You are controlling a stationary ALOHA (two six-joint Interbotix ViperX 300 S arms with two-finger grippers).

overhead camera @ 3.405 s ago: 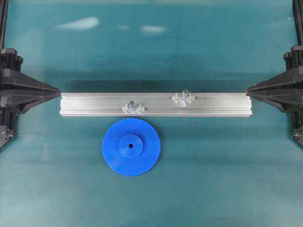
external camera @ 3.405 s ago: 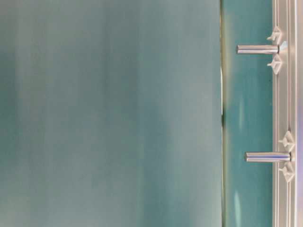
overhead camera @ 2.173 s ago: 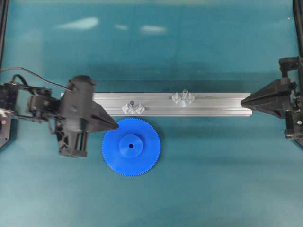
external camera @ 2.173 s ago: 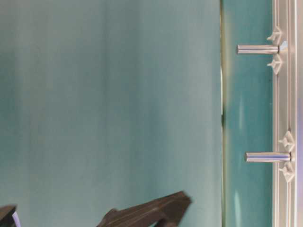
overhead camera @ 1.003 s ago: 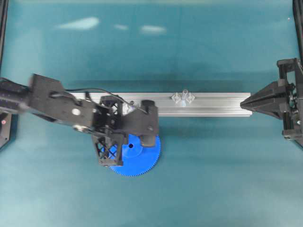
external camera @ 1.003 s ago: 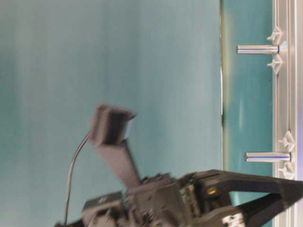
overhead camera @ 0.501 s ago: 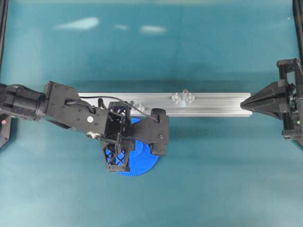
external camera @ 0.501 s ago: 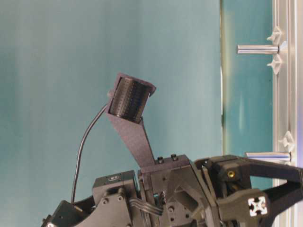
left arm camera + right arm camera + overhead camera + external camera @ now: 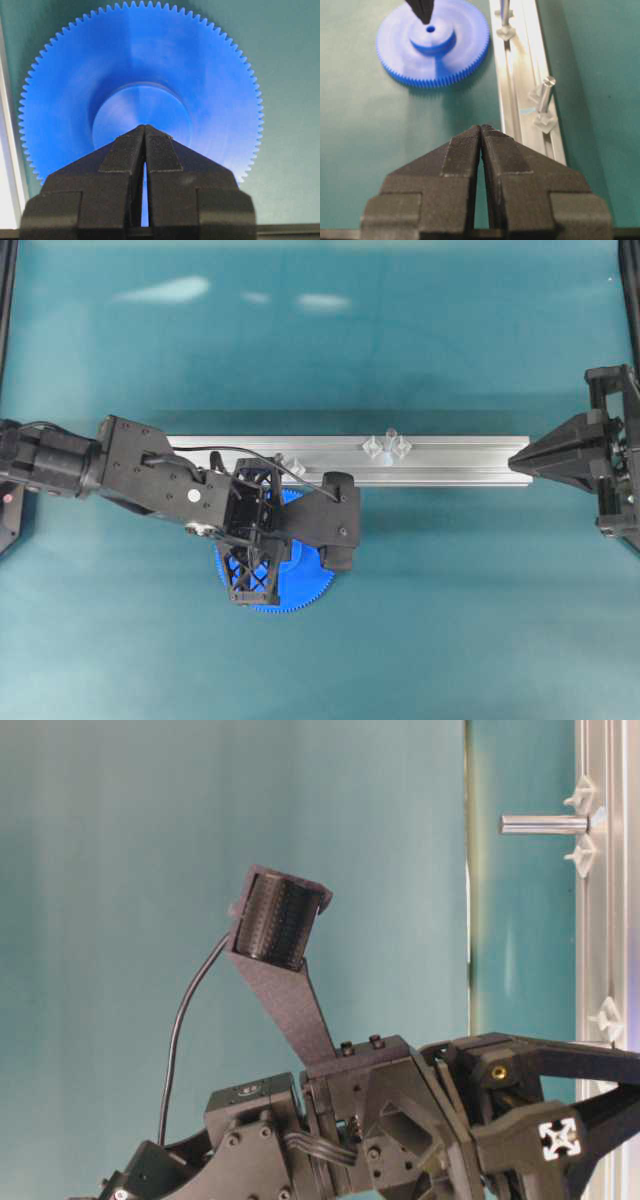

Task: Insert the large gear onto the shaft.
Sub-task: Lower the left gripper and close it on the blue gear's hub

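Note:
The large gear [image 9: 210, 85] is a bright-blue toothed disc lying flat on the green table, with a raised hub [image 9: 432, 35] and a dark centre hole. My left gripper [image 9: 145, 128] is shut and empty, pointing down over the hub. In the right wrist view its tip [image 9: 423, 12] hovers just behind the hole; contact cannot be told. In the overhead view the left arm [image 9: 250, 525] covers most of the gear [image 9: 305, 592]. Two alike shafts [image 9: 545, 92] [image 9: 504, 10] stand on the rail. My right gripper [image 9: 481, 128] is shut and empty at the rail's right end [image 9: 515, 458].
The long aluminium rail [image 9: 450, 462] lies across the table just behind the gear. One shaft [image 9: 390, 440] stands free on it; the other [image 9: 292, 462] is partly under the left arm. The table-level view shows a shaft [image 9: 545, 823] and the arm [image 9: 400, 1120].
The left arm swung in from the left edge to over the gear and settled a little over the hub. Its jaws stayed shut. The right gripper has held still for the last second.

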